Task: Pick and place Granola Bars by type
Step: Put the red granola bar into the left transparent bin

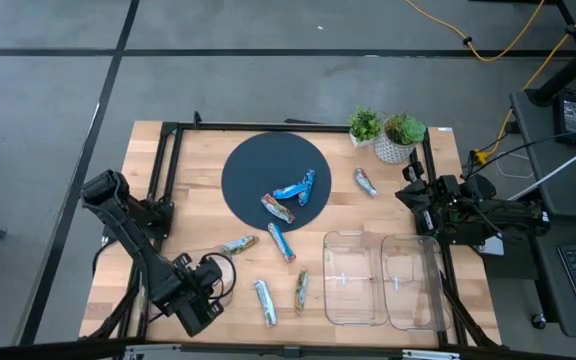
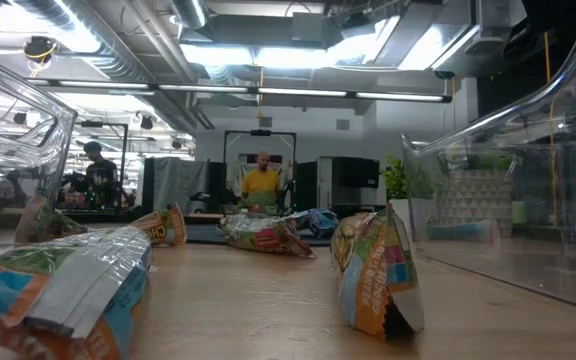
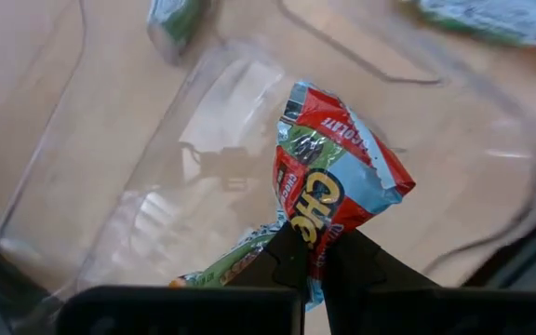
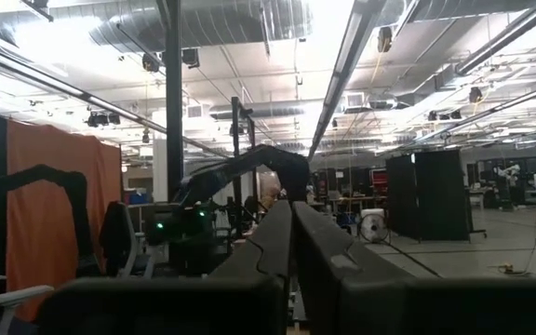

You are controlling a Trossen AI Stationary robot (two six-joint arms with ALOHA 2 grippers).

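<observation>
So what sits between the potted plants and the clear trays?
In the high view, a single granola bar lies between the potted plants and the clear trays; otherwise that stretch is bare.

Yellow letters "CHE" — partly visible — on the red-and-blue bar wrapper (image 3: 333, 191)

two dark jointed arms, black cables, wedge-shaped black fingers (image 3: 291, 265).

Right gripper pointing out into the room

Its two dark fingers (image 4: 291, 251) are pressing together, facing an orange partition (image 4: 63, 205), a black post (image 4: 174, 130) and bright ceiling lights (image 4: 342, 46).
</observation>
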